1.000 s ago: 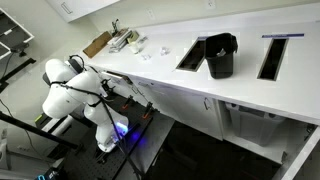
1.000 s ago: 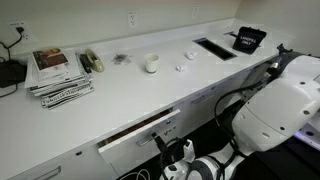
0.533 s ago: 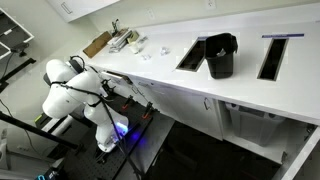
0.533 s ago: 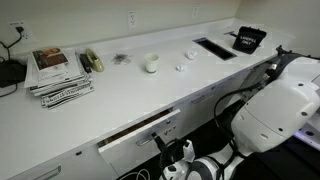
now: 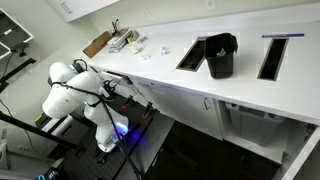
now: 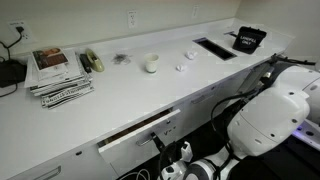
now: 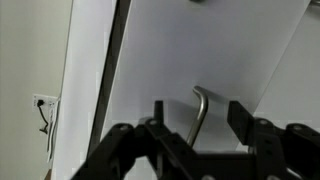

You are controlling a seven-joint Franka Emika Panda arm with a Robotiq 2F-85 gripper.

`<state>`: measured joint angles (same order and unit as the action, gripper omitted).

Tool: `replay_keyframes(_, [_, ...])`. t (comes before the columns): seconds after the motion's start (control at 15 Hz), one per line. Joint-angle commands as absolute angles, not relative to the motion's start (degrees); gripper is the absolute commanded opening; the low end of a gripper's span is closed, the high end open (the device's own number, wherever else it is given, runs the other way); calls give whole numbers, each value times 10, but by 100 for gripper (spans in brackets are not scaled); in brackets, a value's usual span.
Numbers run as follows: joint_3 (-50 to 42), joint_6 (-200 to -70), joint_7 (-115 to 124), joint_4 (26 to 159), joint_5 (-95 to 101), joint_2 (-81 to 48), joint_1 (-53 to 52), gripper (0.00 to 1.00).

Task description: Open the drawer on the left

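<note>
The drawer is white-fronted and stands pulled out a little under the counter, with a thin tan strip of its inside showing along the top. In the wrist view its white front fills the frame, with a thin curved metal handle on it. My gripper is open, with one finger on each side of the handle and gaps between them. The gripper also shows at the drawer front in both exterior views.
On the white counter lie a stack of magazines, a small cup, a brown board and a black bin between two rectangular cut-outs. White cabinet doors stand below. My white body is close by.
My white body has shifted a little in both exterior views. The drawer looks unchanged, and the gripper at its handle has begun to close.
</note>
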<state>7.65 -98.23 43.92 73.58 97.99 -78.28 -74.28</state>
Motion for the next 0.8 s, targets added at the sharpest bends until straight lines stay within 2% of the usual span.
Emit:
replay_keyframes(0.0, [70, -957, 431, 690, 995, -815, -755, 36])
replay_keyframes(0.2, [69, -957, 437, 670, 1004, -828, -757, 12])
replay_keyframes(0.33, [69, -956, 438, 658, 1008, -835, -760, 1])
replay_keyframes(0.73, [78, -934, 464, 646, 999, -845, -780, 3])
